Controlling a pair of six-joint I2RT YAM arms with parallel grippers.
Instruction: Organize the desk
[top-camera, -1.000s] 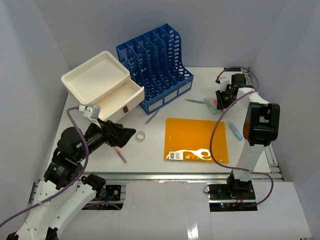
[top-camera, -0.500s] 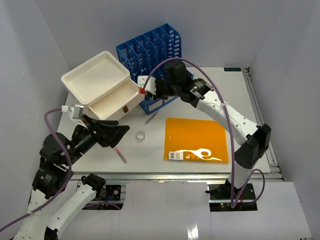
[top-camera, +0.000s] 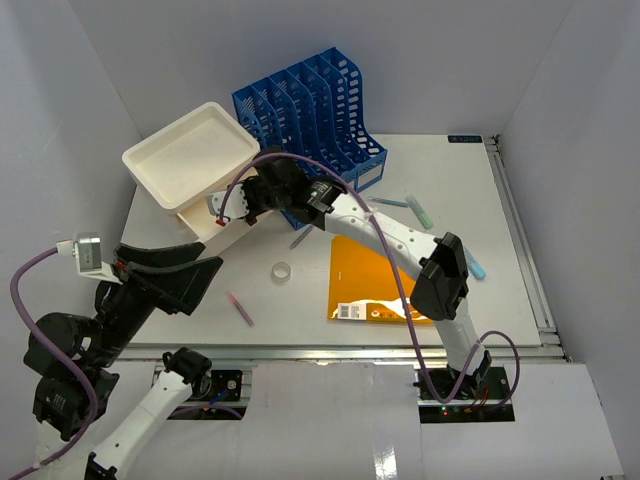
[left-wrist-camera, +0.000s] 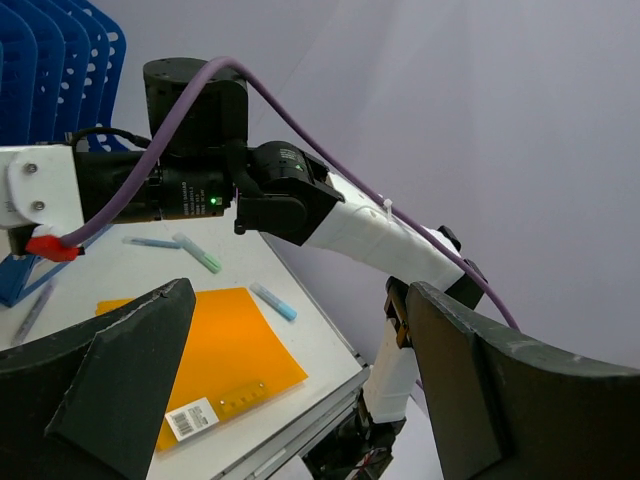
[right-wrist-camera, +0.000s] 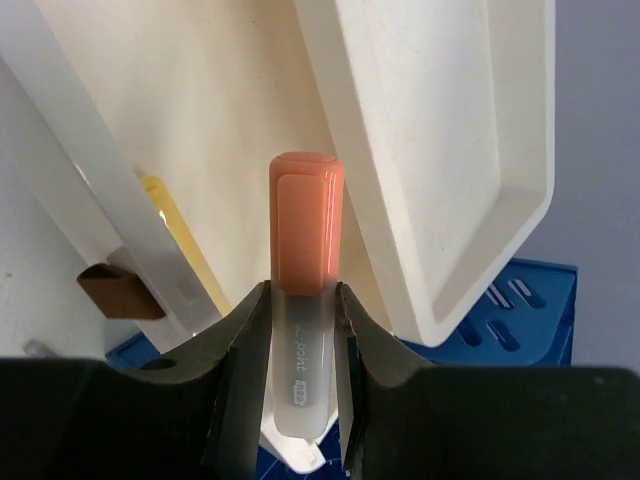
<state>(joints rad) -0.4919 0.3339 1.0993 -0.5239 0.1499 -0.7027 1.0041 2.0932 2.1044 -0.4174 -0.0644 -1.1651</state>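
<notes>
My right pincer (right-wrist-camera: 298, 295) is clenched on a highlighter (right-wrist-camera: 304, 300), its two fingers (right-wrist-camera: 235, 370) pressing the clear barrel from both sides while the orange cap sticks out ahead of them. Just past the cap is the open drawer (right-wrist-camera: 150, 120) of the white drawer box (top-camera: 190, 160), with a yellow stick lying on the drawer's floor (right-wrist-camera: 185, 235) (I cannot tell what it is) and a brown pull tab (right-wrist-camera: 120, 292) on its front. From overhead, this pincer (top-camera: 228, 207) sits at the drawer, left of centre in the frame.

My left pincer (left-wrist-camera: 300, 290) is released, its jaws spread wide with nothing between them. In the overhead view it hangs at the left (top-camera: 203, 280), about halfway down, over the left edge of the counter (top-camera: 470, 200).

The counter fills the middle of the overhead view, with its small black label (top-camera: 465, 138) at the upper right corner. The drawer box stands at its upper left, with a blue file rack (top-camera: 320, 110) just beside it. An orange folder (top-camera: 365, 290) lies in the middle, partly under my right arm. A small clear ring (top-camera: 282, 271) and a pink pen (top-camera: 240, 308) lie left of the folder. A green marker (top-camera: 418, 208) and a blue marker (top-camera: 474, 266) lie towards the right.
</notes>
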